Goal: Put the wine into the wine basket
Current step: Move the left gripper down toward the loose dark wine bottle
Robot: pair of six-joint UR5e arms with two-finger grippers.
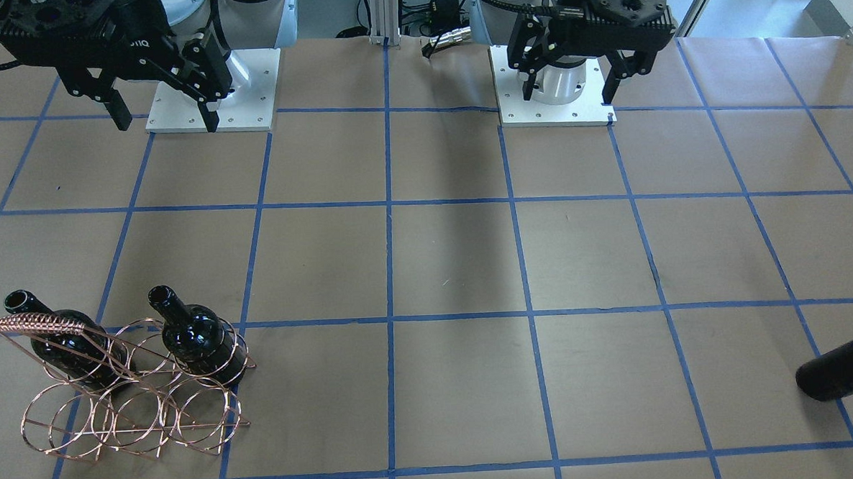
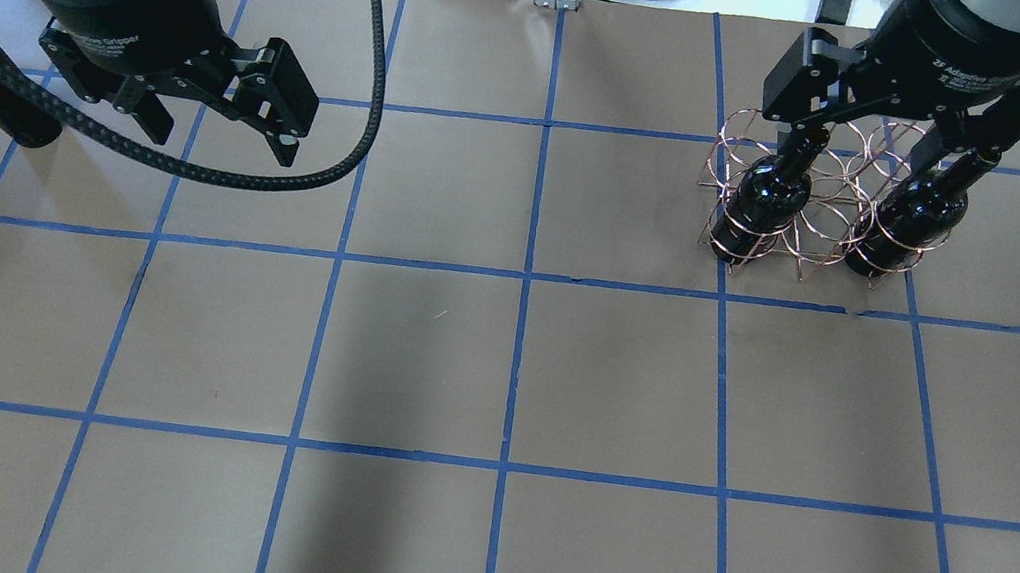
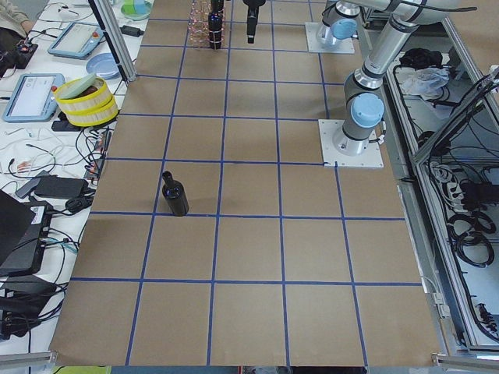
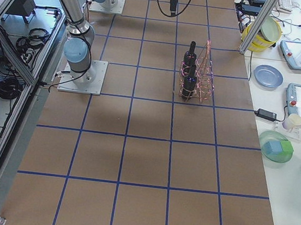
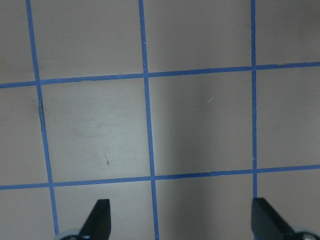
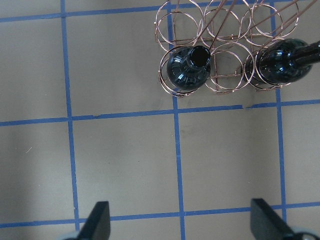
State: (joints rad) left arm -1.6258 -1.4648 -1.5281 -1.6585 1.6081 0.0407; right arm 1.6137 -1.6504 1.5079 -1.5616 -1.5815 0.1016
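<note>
**Left hand** (image 2: 223, 145): empty, fingers spread wide, raised over bare worktop (image 2: 507, 377), well apart from the wine basket (image 2: 820, 207), toward the worktop's other end.

**Right hand** (image 2: 879, 150): empty, likewise spread wide, raised on the robot's side of the wine basket.

**Wine basket:** copper wire, upright, twisted handle (image 1: 38, 323) on top. Seated bottles (image 1: 201, 343), two, stood necks up in the end rings. The middle rings (image 6: 224, 89) between them were vacant.

**Wine** (image 3: 175, 195): third bottle, dark and glossy, upright on the worktop, well apart from the wine basket, beyond the left hand and farther from the basket than it.

**Step in hand (judged):** fetching the last bottle, just begun.

**Handling notes (judged):**
- The left hand was the nearer and should take it.
- The glass looked slick, so the fingers should close square across the neck or just under the shoulder, with the bottle kept vertical.
- The carry toward the wine basket was long. Whether the left arm could reach the basket could not be told, and a pass to the right hand might be needed.
- The bottle should come down straight into the middle rings, centred between the seated bottles.
- The thin wire would likely shift or tip if nudged, so the approach should clear the handle.
</note>
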